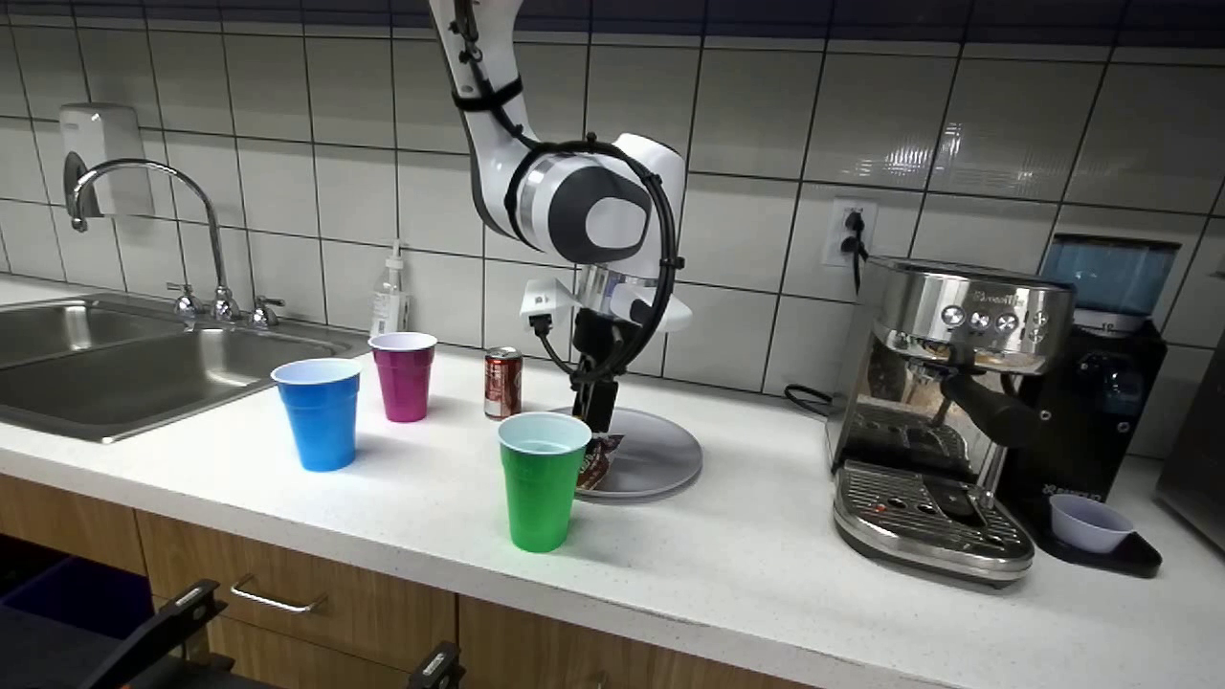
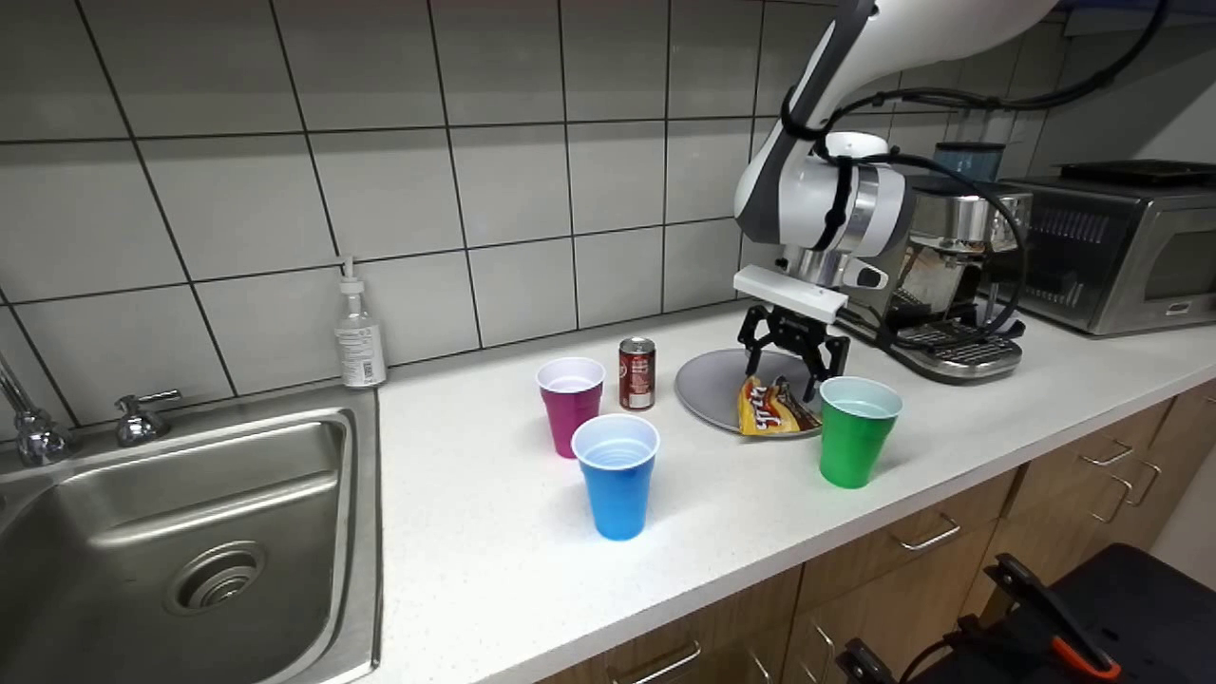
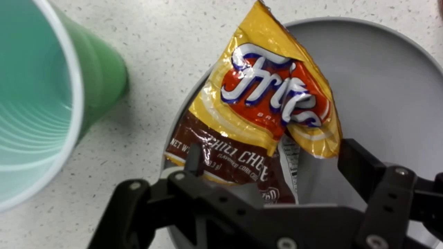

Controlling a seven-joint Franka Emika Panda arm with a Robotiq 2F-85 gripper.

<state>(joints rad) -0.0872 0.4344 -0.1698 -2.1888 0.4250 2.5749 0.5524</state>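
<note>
My gripper [image 3: 270, 154] is open, its two black fingers spread over a yellow and brown chip bag [image 3: 238, 114]. The bag lies crumpled on a round grey plate [image 3: 384, 76] and overhangs its rim. One finger is over the brown part of the bag; the other is close to its yellow edge, and I cannot tell if either touches. In an exterior view the gripper [image 2: 782, 378] points down at the bag [image 2: 769, 410] on the plate [image 2: 705, 385]. In an exterior view the green cup [image 1: 539, 493] partly hides the bag [image 1: 598, 464]. The green cup [image 3: 100, 69] stands beside the plate.
A red can [image 2: 636, 373], a purple cup [image 2: 573, 413] and a blue cup [image 2: 617, 484] stand on the white counter [image 2: 475, 532]. A sink [image 1: 191, 373] and soap bottle [image 1: 390, 299] are at one side, an espresso machine [image 1: 957, 316] at the other. A tiled wall [image 1: 746, 239] runs behind.
</note>
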